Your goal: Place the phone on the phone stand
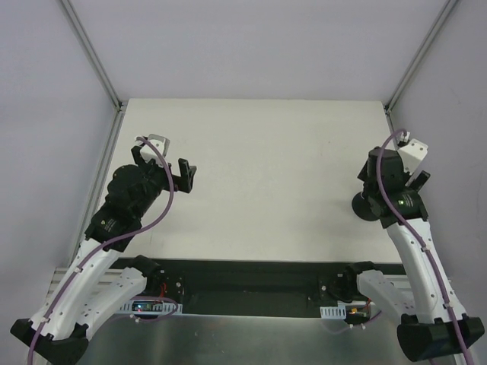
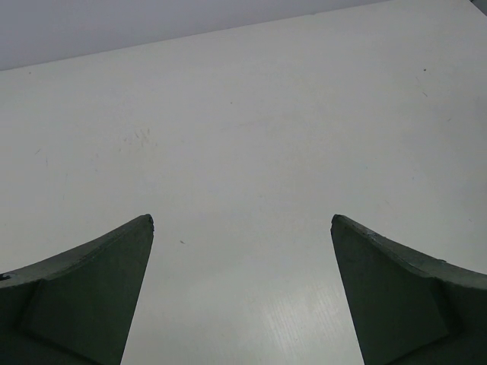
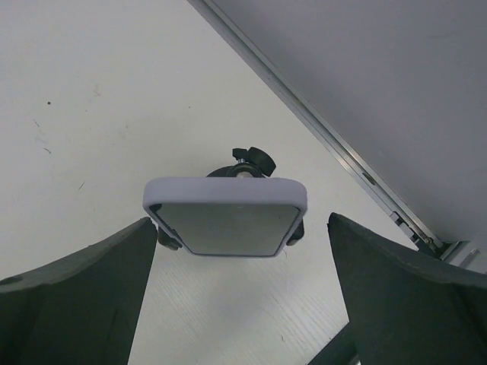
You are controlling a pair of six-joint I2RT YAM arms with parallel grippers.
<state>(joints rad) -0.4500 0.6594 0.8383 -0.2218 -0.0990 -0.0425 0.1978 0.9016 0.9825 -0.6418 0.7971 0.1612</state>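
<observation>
A white tabletop fills the scene, with grey walls around it and two robot arms reaching in from the near edge. The left arm is off to the left, its end effector spread wide over bare surface and holding nothing. The right arm reaches to the far right side, near the metal frame rail. Its end effector is also spread, with a finger on each side of the phone and a clear gap on both sides. The phone, glossy face up with a pale rim, sits on the small black phone stand, whose clamp knob pokes out behind it.

The risk is in pulling away. If a finger clips the phone's edge on the way out, it could knock the phone off or tip the stand. How firmly the stand holds the phone cannot be seen.
</observation>
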